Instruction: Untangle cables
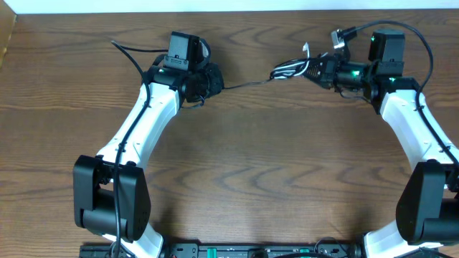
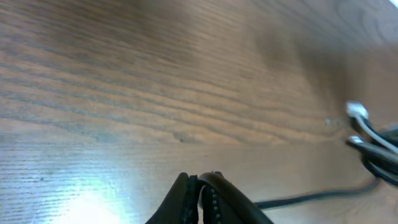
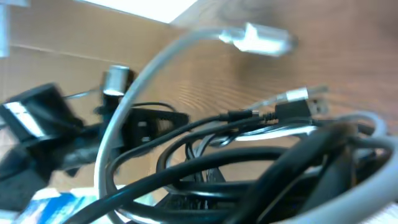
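Observation:
In the overhead view my left gripper (image 1: 215, 84) is shut on one end of the black cable (image 1: 247, 84), which runs taut to the right into a tangle. My right gripper (image 1: 314, 72) grips that tangle, where the white cable (image 1: 289, 69) loops with black strands. In the left wrist view the shut jaws (image 2: 202, 186) pinch the black cable (image 2: 311, 198). A white plug (image 2: 356, 111) shows at the right. In the right wrist view the white cable (image 3: 124, 118) with its plug (image 3: 261, 38) and the black loops (image 3: 205, 168) hide the jaws.
The wooden table (image 1: 237, 172) carries both arms. Its far edge (image 1: 229, 13) lies just behind the grippers. Thick black arm wires (image 1: 133, 54) arch over the right wrist (image 1: 416, 36) and trail behind the left wrist.

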Action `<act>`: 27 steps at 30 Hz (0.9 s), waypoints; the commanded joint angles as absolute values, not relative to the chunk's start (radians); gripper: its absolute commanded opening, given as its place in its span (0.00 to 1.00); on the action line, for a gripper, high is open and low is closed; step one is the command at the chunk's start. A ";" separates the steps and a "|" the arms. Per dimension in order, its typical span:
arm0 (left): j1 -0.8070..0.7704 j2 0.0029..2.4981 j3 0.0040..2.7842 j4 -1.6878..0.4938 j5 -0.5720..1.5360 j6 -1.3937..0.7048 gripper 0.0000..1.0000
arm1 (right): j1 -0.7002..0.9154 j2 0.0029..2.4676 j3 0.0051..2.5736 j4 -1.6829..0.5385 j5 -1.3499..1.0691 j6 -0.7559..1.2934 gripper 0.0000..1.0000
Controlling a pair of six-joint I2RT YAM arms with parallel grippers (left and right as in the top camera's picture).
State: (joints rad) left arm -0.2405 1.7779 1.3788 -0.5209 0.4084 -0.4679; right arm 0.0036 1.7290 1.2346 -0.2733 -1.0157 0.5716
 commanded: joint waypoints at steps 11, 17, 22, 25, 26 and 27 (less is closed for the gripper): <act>-0.241 1.770 1.390 -0.650 0.331 -0.300 0.07 | 0.049 1.694 1.242 -0.474 -0.493 0.423 0.01; -0.241 1.770 1.390 -0.714 0.125 -0.300 0.07 | 0.094 1.694 1.242 -0.552 -0.281 0.406 0.01; -0.241 1.770 1.390 -0.789 0.016 -0.300 0.08 | 0.134 1.694 1.242 -0.601 -0.018 0.406 0.01; -0.241 1.770 1.390 -0.807 -0.009 -0.301 0.07 | 0.154 1.694 1.242 -0.624 0.093 0.406 0.01; -0.242 1.770 1.390 -0.808 -0.015 -0.304 0.07 | 0.158 1.694 1.242 -0.629 0.110 0.406 0.01; -0.242 1.770 1.390 -0.807 -0.016 -0.304 0.07 | 0.163 1.694 1.242 -0.633 0.130 0.406 0.01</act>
State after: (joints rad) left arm -0.2657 1.7779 1.3792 -0.7860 0.1600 -0.3241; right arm 0.1802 1.7248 1.2350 -0.6205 -0.1913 0.4328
